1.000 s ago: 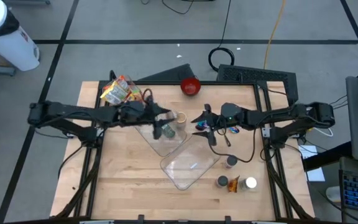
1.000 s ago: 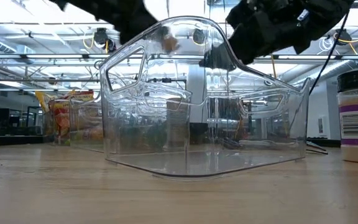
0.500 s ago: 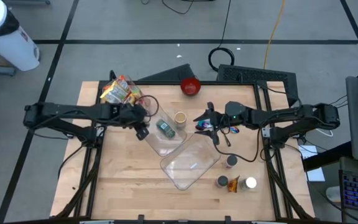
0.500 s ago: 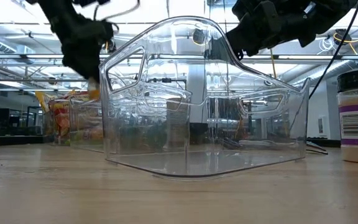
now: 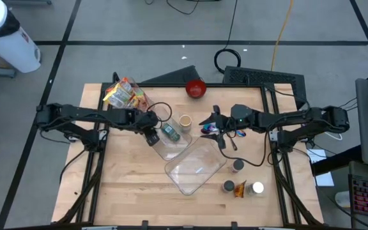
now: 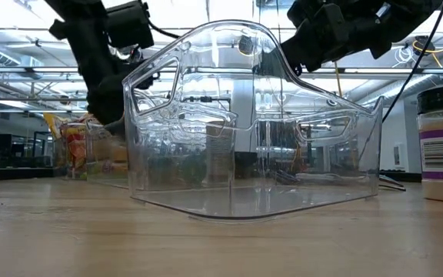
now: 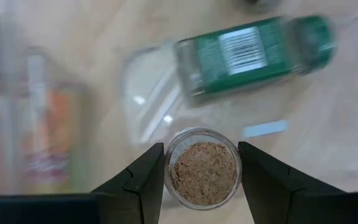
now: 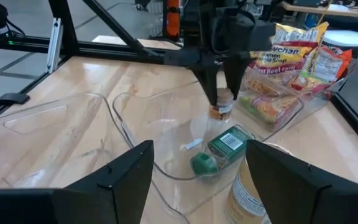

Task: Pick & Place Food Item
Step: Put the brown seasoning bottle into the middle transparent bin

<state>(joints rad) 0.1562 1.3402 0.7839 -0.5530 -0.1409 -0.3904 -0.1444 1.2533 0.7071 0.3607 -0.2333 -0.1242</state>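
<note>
Left fingers (image 7: 201, 171) grasping spice jar (image 7: 203, 167) above clear bin (image 5: 165, 145), right fingers (image 5: 213, 125) spread apart

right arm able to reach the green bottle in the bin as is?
Probably yes. The right gripper is open and empty; the green bottle lies in the open-topped clear bin. The left gripper with its jar crowds it.

A small clear jar (image 7: 202, 165) of brown spice hangs upright between the left claw's (image 7: 202, 177) fingers, above a clear bin (image 5: 160, 144) where a green-labelled bottle (image 7: 253, 51) lies on its side.
</note>
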